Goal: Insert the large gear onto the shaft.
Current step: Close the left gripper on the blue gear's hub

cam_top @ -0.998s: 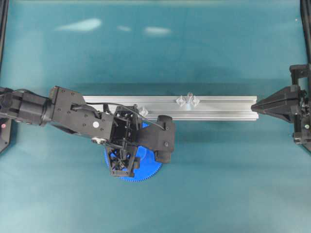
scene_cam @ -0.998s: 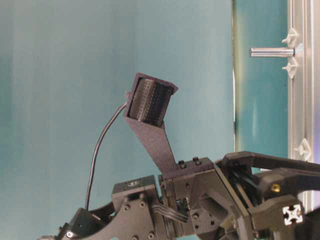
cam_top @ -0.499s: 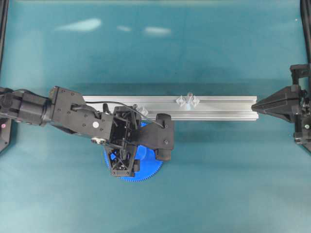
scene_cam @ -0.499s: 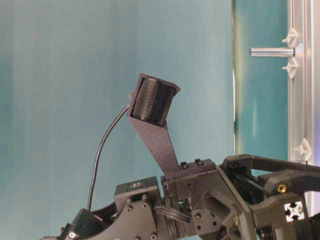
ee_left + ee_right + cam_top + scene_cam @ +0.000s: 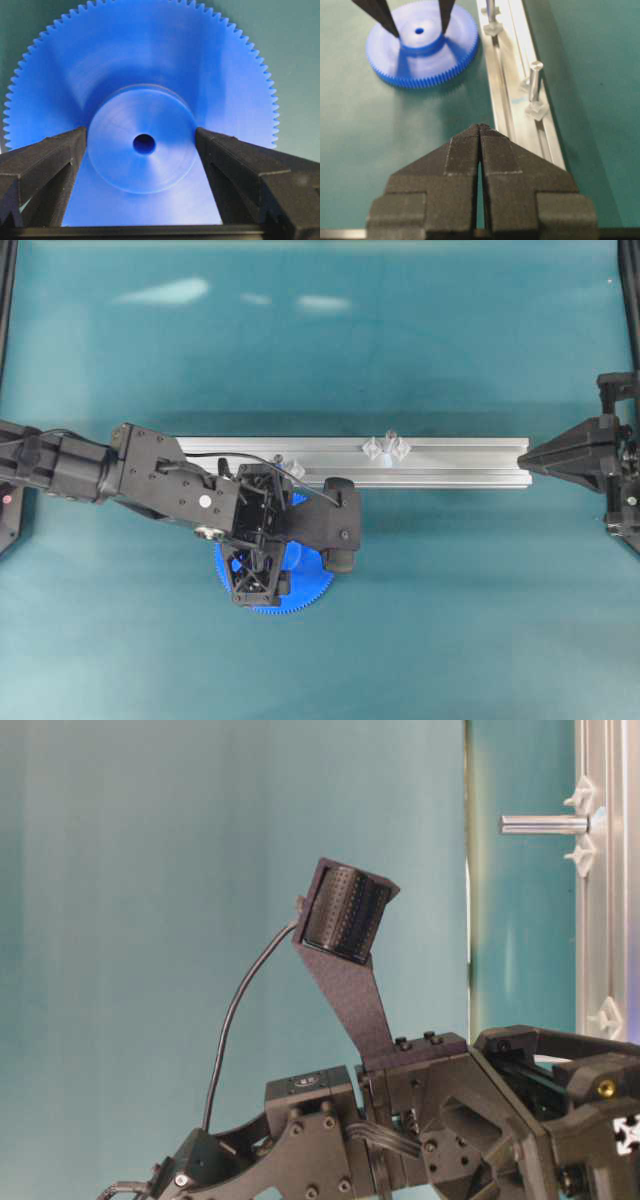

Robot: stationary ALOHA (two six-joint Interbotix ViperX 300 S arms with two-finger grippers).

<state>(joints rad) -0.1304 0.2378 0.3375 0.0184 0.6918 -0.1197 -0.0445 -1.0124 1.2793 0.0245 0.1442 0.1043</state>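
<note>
The large gear (image 5: 308, 588) is a flat blue toothed disc lying on the teal table, mostly hidden under my left wrist. It fills the left wrist view (image 5: 150, 50) and shows in the right wrist view (image 5: 420, 62). My left gripper (image 5: 141, 139) points down at it, with one finger (image 5: 65, 150) on each side of the raised hub, touching it. The shaft (image 5: 387, 443) stands on the aluminium rail between two clear brackets, to the right of the gear; it also shows in the right wrist view (image 5: 535, 80) and the table-level view (image 5: 545, 823). My right gripper (image 5: 528, 455) is shut and empty at the rail's right end.
The aluminium rail (image 5: 450, 462) runs left to right across the middle of the table. A second pin with a clear bracket (image 5: 295, 468) stands on it close to my left wrist, partly hidden. Black frame posts stand at the table's sides.
My left arm has shifted a little to the right over the gear, and its wrist camera mount has moved in the table-level view. The gear and the right arm have stayed put.
</note>
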